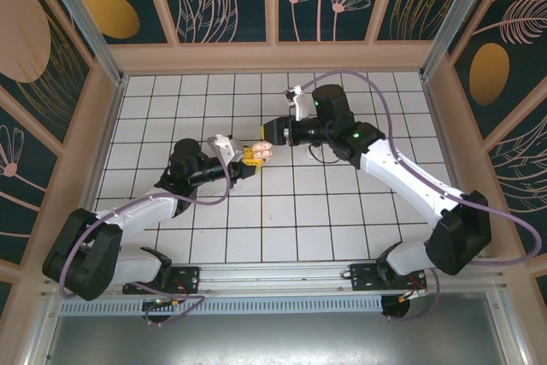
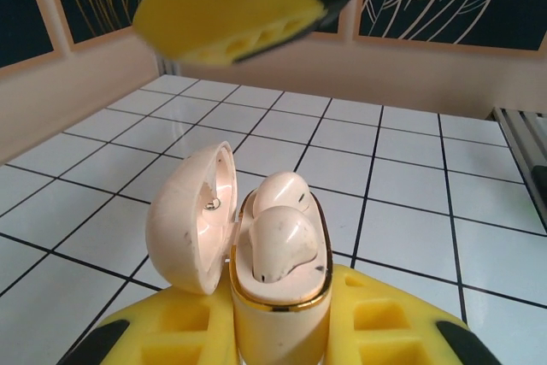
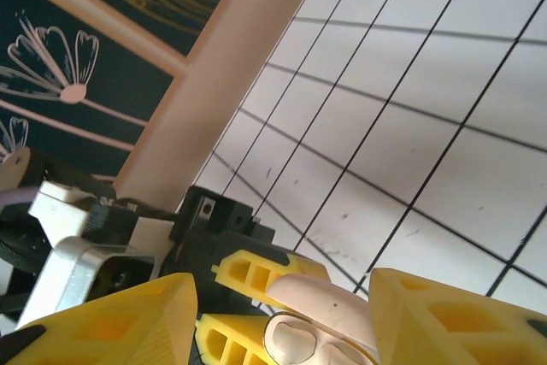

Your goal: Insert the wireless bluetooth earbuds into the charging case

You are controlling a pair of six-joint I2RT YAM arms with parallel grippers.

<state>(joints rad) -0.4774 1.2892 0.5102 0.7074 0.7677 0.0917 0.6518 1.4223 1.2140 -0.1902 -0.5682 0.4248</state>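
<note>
The charging case (image 2: pixel 278 314) is pinkish-beige with a gold rim. It stands upright, and my left gripper (image 2: pixel 278 344) is shut on its lower body. Its lid (image 2: pixel 188 220) hangs open to the left. Two pale earbuds (image 2: pixel 286 241) sit side by side in the case's wells. From above, the case (image 1: pixel 262 150) is at the table's middle, held off the tiles by the left gripper (image 1: pixel 249 159). My right gripper (image 3: pixel 282 318) is open. Its yellow fingers (image 3: pixel 111 322) are above the case (image 3: pixel 333 301), clear of it. One right finger (image 2: pixel 226 14) shows above the case in the left wrist view.
White tiled floor (image 1: pixel 282 211) lies all around, enclosed by beige walls (image 1: pixel 273 55) with dark floral panels. The two arms meet tip to tip over the middle tiles. A metal rail (image 1: pixel 273 279) runs along the near edge.
</note>
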